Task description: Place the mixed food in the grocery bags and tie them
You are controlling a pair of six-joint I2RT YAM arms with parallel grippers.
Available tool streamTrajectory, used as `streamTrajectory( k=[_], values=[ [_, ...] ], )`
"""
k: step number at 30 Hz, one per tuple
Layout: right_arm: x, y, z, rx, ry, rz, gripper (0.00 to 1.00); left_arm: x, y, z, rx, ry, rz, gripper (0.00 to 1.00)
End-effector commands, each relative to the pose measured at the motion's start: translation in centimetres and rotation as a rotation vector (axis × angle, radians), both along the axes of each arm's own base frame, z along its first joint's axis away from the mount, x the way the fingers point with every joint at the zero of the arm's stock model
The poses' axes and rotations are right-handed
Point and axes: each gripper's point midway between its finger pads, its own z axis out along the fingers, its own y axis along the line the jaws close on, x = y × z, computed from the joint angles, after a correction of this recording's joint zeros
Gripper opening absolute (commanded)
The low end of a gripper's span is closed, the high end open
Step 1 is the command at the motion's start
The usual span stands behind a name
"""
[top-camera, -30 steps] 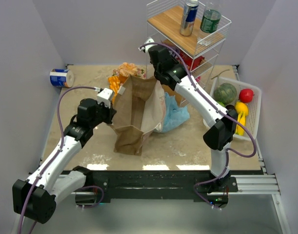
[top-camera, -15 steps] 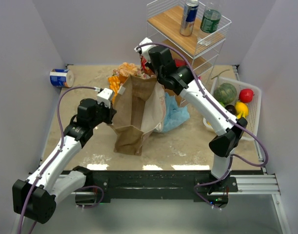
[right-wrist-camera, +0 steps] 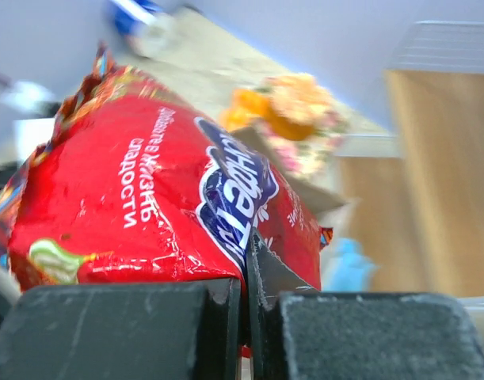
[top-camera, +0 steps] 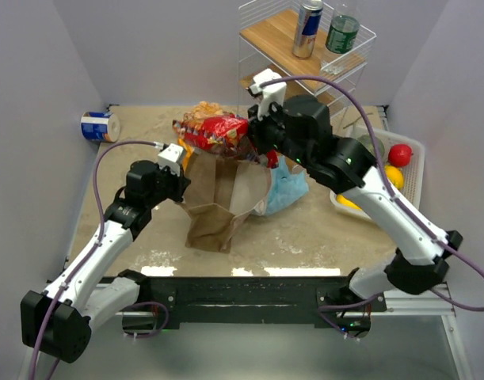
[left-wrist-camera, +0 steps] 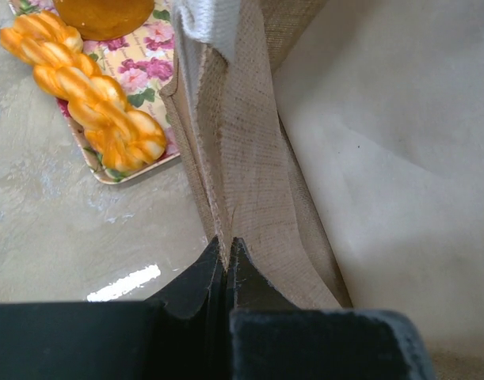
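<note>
The red snack packet (right-wrist-camera: 162, 198) carries white Cyrillic lettering, one word reading "сладости", beside a blue logo whose letters are partly cut off by the fingers. The right gripper (right-wrist-camera: 243, 261) is clamped on the packet's lower edge, so the packet fills the space directly ahead of the fingers.

From above, the right arm stretches in from the right with its elbow raised. The right gripper (top-camera: 253, 138) hangs over the far rim of the open paper bag (top-camera: 226, 190), and the packet (top-camera: 218, 131) juts out to its left.

The left arm is bent, and the left gripper (left-wrist-camera: 226, 253) is pinched shut on the paper bag's (left-wrist-camera: 249, 158) side wall. A braided bread loaf on a floral tray (left-wrist-camera: 158, 95) lies to its left.

The blue plastic bag (top-camera: 289, 186) sits below the right wrist.
</note>
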Motion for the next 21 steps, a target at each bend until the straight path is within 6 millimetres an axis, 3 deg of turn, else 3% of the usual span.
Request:
streamTrajectory(
  k=[1,5,6,8,9,12,15,21],
  values=[
    [-4.0,2.9,6.4,0.490,-0.010,0.184,0.00,-0.1,-0.3,-0.6,-0.016,0.010,-0.007,0.00],
    [-3.7,2.4,2.9,0.592,0.089,0.096,0.00,-0.1,-0.2,-0.5,-0.019,0.003,-0.004,0.00],
    [-3.4,2.5,0.7,0.585,0.120,0.069,0.00,-0.1,-0.3,-0.5,-0.020,0.004,-0.005,0.00],
    [-3.3,1.9,-0.5,0.621,0.150,0.021,0.00,-0.1,-0.3,-0.3,-0.025,-0.002,-0.003,0.00],
    [-3.0,1.8,-2.4,0.609,0.175,-0.003,0.00,-0.1,-0.3,-0.3,-0.024,-0.006,-0.004,0.00],
    [-2.5,0.9,-5.3,0.574,0.215,-0.090,0.00,-0.2,-0.3,0.0,-0.031,-0.020,-0.004,0.00],
    [-1.9,-0.3,-7.3,0.518,0.213,-0.161,0.00,-0.2,-0.2,0.3,-0.034,-0.031,0.001,0.00],
    [-1.6,-2.6,-9.3,0.422,0.186,-0.249,0.00,-0.2,-0.1,0.7,-0.038,-0.051,0.003,0.00]
  ],
)
